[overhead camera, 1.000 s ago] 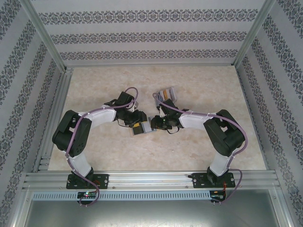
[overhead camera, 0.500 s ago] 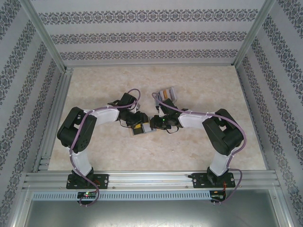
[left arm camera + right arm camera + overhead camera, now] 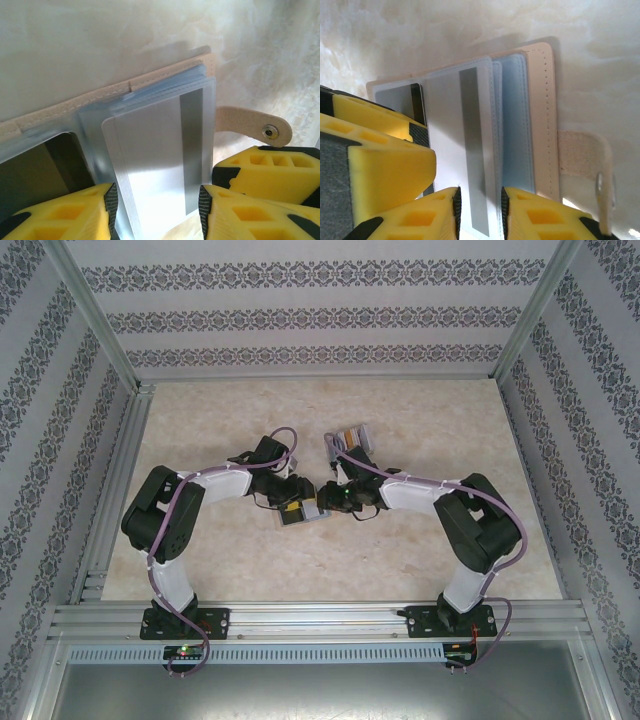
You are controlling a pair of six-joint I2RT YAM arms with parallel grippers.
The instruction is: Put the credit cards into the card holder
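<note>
In the middle of the table (image 3: pixel 450 420), the left gripper (image 3: pixel 157 202) has its fingers part open over the grey card (image 3: pixel 155 150), which lies inside the open tan wallet (image 3: pixel 75 102), while the right gripper (image 3: pixel 479 202) has its fingers close together over the card's dark stripe, and I cannot tell if they hold anything.

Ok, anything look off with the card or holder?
Nothing damaged or askew. The grey card lies square to the card holder, in its clear pocket and within the holder's edges.
</note>
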